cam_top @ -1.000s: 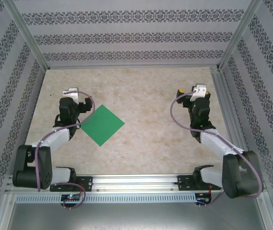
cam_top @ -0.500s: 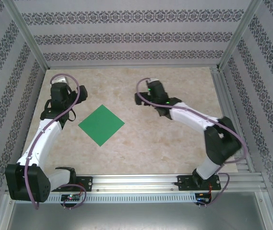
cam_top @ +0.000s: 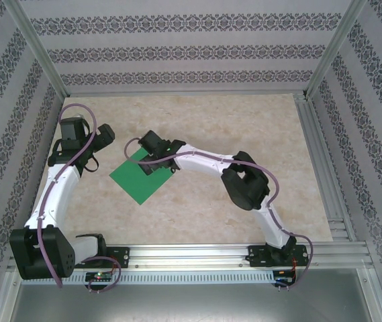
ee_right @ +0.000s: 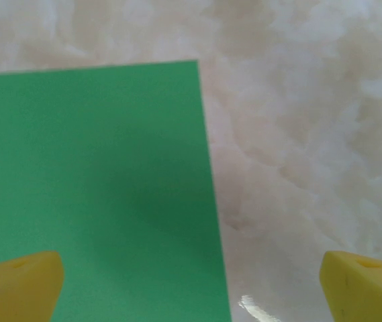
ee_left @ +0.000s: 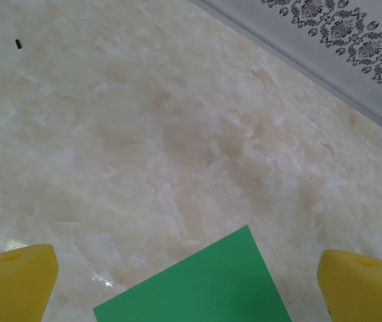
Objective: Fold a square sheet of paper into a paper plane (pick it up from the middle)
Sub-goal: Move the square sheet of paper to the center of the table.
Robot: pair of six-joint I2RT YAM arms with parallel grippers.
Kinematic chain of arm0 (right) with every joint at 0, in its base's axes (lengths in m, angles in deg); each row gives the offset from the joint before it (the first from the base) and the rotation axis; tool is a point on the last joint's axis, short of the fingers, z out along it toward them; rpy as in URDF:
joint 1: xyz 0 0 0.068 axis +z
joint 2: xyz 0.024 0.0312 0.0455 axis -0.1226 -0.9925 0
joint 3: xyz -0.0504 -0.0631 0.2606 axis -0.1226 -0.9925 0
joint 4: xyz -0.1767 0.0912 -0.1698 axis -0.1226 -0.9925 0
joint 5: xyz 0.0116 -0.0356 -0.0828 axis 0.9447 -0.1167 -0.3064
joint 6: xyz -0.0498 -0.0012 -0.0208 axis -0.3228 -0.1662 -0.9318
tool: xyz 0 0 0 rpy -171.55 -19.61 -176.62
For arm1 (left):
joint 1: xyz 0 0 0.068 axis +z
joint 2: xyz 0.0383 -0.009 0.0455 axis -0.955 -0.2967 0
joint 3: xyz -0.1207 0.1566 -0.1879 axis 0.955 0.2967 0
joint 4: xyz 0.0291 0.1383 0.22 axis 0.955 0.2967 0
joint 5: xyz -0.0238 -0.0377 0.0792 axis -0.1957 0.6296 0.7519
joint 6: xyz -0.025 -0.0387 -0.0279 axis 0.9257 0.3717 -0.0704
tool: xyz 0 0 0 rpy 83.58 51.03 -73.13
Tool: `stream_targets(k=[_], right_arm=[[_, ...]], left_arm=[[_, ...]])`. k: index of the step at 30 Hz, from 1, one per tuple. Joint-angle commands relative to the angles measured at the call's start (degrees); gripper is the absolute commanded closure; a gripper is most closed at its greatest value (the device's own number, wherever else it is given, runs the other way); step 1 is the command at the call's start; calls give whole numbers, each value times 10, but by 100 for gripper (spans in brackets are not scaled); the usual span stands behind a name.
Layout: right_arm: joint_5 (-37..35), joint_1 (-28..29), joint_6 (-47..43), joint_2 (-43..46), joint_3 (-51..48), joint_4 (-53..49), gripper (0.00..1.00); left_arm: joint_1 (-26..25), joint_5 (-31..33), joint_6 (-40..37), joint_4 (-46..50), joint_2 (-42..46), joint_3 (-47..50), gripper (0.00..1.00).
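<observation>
The square sheet of paper (cam_top: pixel 137 181) is bright green and lies flat and unfolded on the marbled table, one corner pointing away from the arms. My right gripper (cam_top: pixel 152 155) hangs over its far corner, reaching in from the right. In the right wrist view the sheet (ee_right: pixel 90 181) fills the left side, and its right edge runs between my open right gripper (ee_right: pixel 191 288). My left gripper (cam_top: pixel 102 139) is left of the sheet and open. In the left wrist view one corner of the sheet (ee_left: pixel 204 288) appears between my left gripper's fingers, untouched. The paper plane is out of view.
The beige marbled table (cam_top: pixel 244 121) is fenced by patterned walls (cam_top: pixel 177 50) and metal posts. The right arm's elbow (cam_top: pixel 248 184) stretches across the table's middle. A metal rail (cam_top: pixel 191 255) runs along the near edge.
The right arm has swung left from the table's back middle to over the sheet's far corner. The left gripper has shifted a little left and up. The sheet has not moved.
</observation>
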Motion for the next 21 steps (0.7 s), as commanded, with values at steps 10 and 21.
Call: stream_targets(k=[10,21], right_arm=[[-54,-10,-29,-98,89,-99,2],[-91,-110,58,-39,-6,-137,2]], left_arm=[[9,19,1,17,13,1,0],[10,17,-5,28,3,-6,0]])
